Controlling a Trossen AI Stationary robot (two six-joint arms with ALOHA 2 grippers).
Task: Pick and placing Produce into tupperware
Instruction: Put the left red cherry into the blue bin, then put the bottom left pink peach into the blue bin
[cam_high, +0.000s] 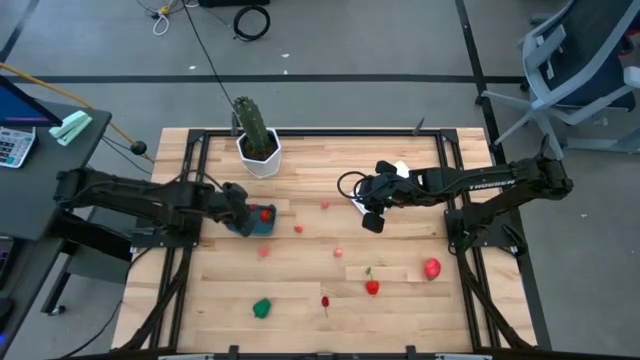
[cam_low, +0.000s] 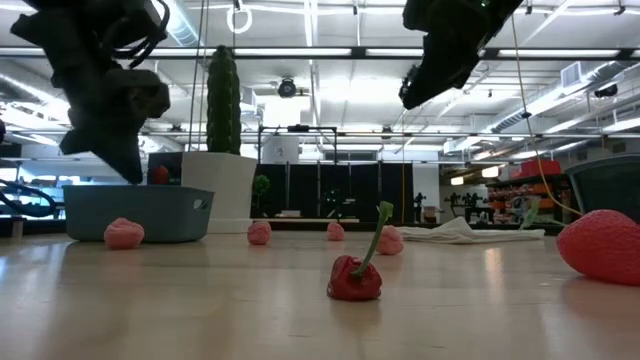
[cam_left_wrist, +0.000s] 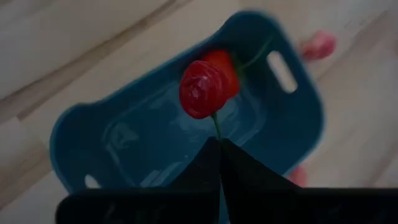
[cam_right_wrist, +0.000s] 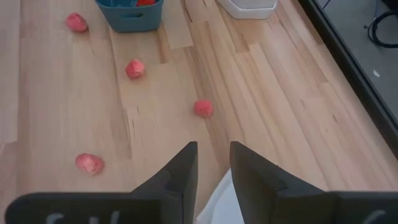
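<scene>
The teal-blue tupperware (cam_high: 262, 226) sits left of the table's middle, in front of the cactus pot. My left gripper (cam_high: 238, 213) hovers over it, shut on a red fruit (cam_left_wrist: 201, 89). A second red piece (cam_left_wrist: 225, 62) lies in the container behind it. Pink pieces (cam_high: 298, 228) lie scattered near the middle. A red pepper (cam_high: 372, 287), a strawberry (cam_high: 432, 268), a green piece (cam_high: 262, 308) and a small red stemmed piece (cam_high: 325, 300) lie toward the near edge. My right gripper (cam_right_wrist: 213, 163) is mostly shut, raised above the white flat item (cam_high: 398, 171), touching nothing. My left gripper pinches the thin green stem (cam_left_wrist: 216, 126) of the red fruit between its two fingertips, coming from above and pointing down. The fruit hangs below the fingers over the inside of the tupperware (cam_left_wrist: 149, 134). Whether it touches the floor of the container, I cannot tell.
A tall green cactus in a white hexagonal pot (cam_high: 258, 152) stands at the far edge, just behind the tupperware. Black frame rails (cam_high: 460, 230) run along both sides of the table. Bare wood lies between the scattered pieces in the middle.
</scene>
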